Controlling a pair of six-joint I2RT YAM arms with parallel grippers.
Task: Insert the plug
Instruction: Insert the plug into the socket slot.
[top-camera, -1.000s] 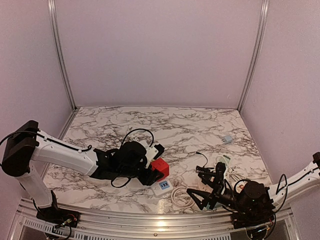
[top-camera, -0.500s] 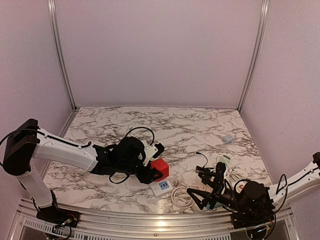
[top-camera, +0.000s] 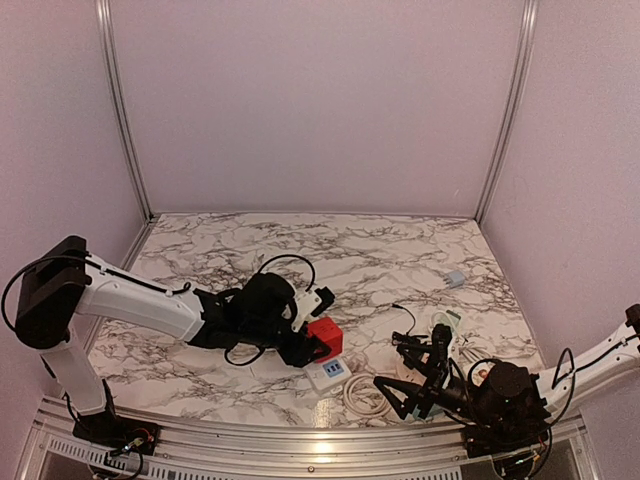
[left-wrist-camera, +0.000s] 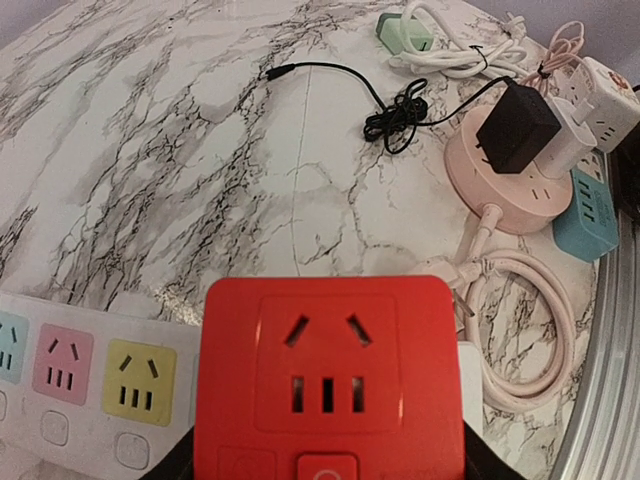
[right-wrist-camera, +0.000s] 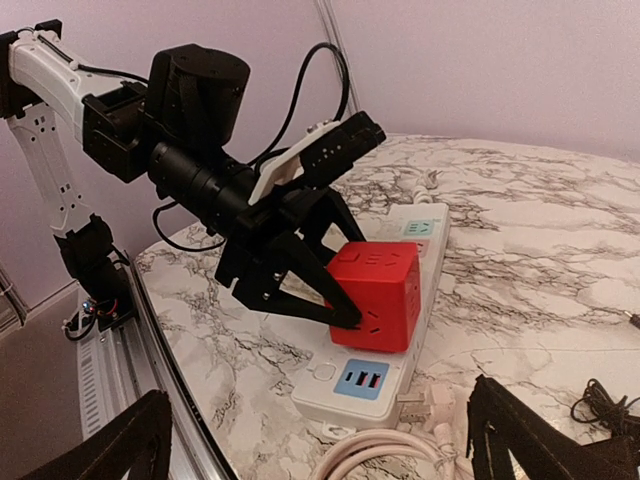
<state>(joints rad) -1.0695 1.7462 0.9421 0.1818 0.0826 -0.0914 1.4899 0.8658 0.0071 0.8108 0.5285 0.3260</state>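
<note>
1. Creeping slightly rightward since a second ago, the left gripper (top-camera: 312, 346) has shifted its red cube-shaped power socket (top-camera: 324, 339) together with the long white plastic power strip (top-camera: 331, 371).
2. The left arm stretches low across the table. Its jaws are clamped on the cube's sides, and the cube rests on the strip's top face.
3. The right gripper (top-camera: 395, 368) hangs low by the near edge, fingers spread wide, holding nothing.
4. The grey-veined white marble tabletop (top-camera: 380, 260) is enclosed by pale pink walls. A round pink socket hub (left-wrist-camera: 500, 185) carrying a black adapter (left-wrist-camera: 516, 133) lies at the right.
</note>
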